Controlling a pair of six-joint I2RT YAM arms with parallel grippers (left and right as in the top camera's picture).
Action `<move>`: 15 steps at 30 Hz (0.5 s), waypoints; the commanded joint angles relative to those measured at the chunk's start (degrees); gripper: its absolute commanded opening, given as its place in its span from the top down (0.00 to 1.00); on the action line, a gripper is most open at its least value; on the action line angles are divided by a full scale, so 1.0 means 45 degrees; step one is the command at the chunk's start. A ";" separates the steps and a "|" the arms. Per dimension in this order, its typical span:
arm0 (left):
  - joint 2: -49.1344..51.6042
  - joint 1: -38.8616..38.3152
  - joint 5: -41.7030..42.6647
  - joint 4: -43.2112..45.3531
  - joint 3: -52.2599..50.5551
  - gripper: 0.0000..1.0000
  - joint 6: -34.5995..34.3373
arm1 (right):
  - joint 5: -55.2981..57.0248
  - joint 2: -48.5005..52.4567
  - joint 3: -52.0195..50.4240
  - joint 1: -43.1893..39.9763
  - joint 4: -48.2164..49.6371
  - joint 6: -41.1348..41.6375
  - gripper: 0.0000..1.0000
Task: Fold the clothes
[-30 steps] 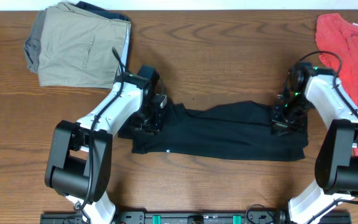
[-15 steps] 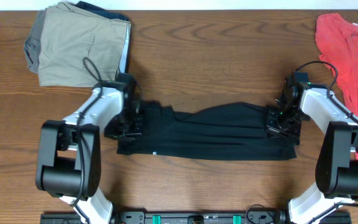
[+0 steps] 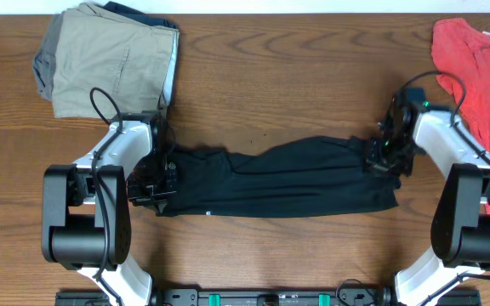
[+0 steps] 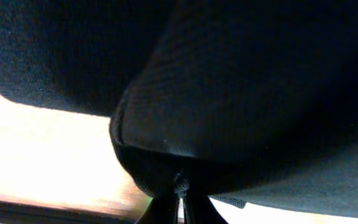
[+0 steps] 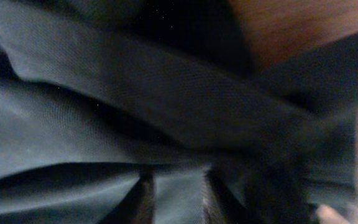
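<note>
Black fabric is hard to read, but here's my take: the clothes (image 3: 287,178) lie stretched out on the table (image 3: 270,76) toward the front edge, roughly centred between the left and right edges. On the left end of the cloth, the left end effector (image 3: 156,177) is clamped fully closed, and its wrist view shows fabric bunched right at the fingertips. Over on the right end sits the right end effector (image 3: 384,159), fingers a bit apart with cloth between them, and honestly I can't tell if it has a real hold. Looks to me like the step is pulling the garment flat before a fold. To do that well I'd get a firm pinch on the right side first, then draw both ends apart evenly and low over the table so the wavy far edge and the crumpled left end smooth out. No yanking from one side or it'll skew. Long axis runs left to right, parallel to the front edge. The right end looks squarer and wider, and a tiny white logo (image 3: 206,212) sits by the near hem toward the left. Which end is the waist, can't say. The khaki pile (image 3: 109,59) in the far-left corner and the red top (image 3: 475,59) in the far-right corner are well apart from it.
</note>
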 commanded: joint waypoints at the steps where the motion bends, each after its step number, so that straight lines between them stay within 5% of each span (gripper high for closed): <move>1: -0.0476 0.0087 -0.0573 -0.0097 -0.0034 0.94 -0.0219 | 0.0641 0.0010 0.1846 -0.0107 -0.0899 -0.0525 0.64; 3: -0.0860 0.0087 -0.0573 -0.0107 0.0107 0.94 -0.0214 | 0.1020 0.0010 0.2914 -0.0296 -0.1846 -0.0520 0.51; 6: -0.1622 0.0087 -0.0578 -0.0131 0.0296 0.94 -0.0209 | 0.1719 0.0010 0.4056 -0.0729 -0.2900 -0.0515 0.01; 7: -0.1899 0.0087 -0.0578 -0.0131 0.0330 0.93 -0.0204 | 0.1923 0.0010 0.4274 -0.0937 -0.3167 -0.0510 0.01; 8: -0.2176 0.0087 -0.0578 -0.0126 0.0330 0.67 -0.0204 | 0.2025 0.0010 0.4381 -0.1185 -0.3356 -0.0505 0.01; 9: -0.2414 0.0087 -0.0578 -0.0141 0.0330 0.23 -0.0204 | 0.2050 0.0010 0.4391 -0.1467 -0.3473 -0.0481 0.01; 10: -0.2623 0.0087 -0.0578 -0.0151 0.0325 0.02 -0.0204 | 0.2040 0.0010 0.4347 -0.1778 -0.3575 -0.0398 0.01; 15: -0.2992 0.0087 -0.0573 -0.0189 0.0325 0.02 -0.0209 | 0.1506 0.0015 0.3390 -0.3104 -0.3191 -0.0301 0.01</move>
